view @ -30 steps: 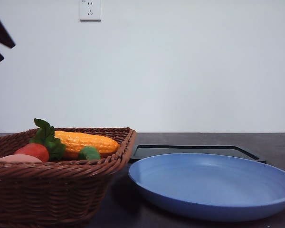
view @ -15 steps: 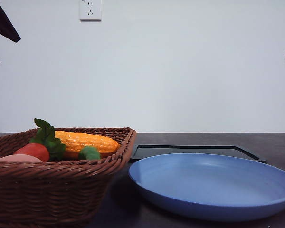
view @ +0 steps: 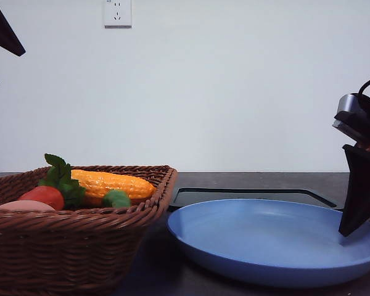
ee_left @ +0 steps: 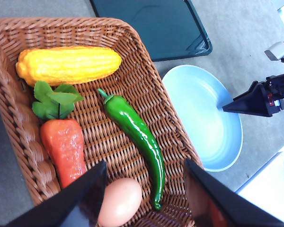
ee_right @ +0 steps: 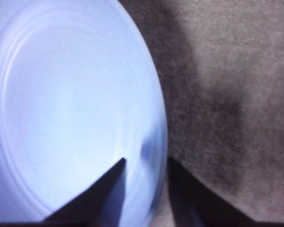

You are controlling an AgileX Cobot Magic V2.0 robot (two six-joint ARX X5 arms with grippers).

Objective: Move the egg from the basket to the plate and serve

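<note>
We take the wicker basket (ee_left: pixel 132 61) as our landmark. The egg (ee_left: pixel 119 202) lies on its woven floor near one corner, between the carrot (ee_left: pixel 65 149) and the tail of the green chili pepper (ee_left: pixel 136 131), with the yellow corn cob (ee_left: pixel 68 64) along the opposite wall. Our left gripper (ee_left: pixel 144 198) hangs above that corner with its fingers spread wide apart, holding nothing, the egg showing just between them. Just beside the basket sits the blue plate (ee_left: pixel 206 123), bare, with the black tray (ee_left: pixel 154 26) behind it. Our right gripper (ee_right: pixel 146 163) is at the plate's rim on the side away from the basket, its fingers parted with one over the rim's inside and one outside, gripping nothing.
</note>
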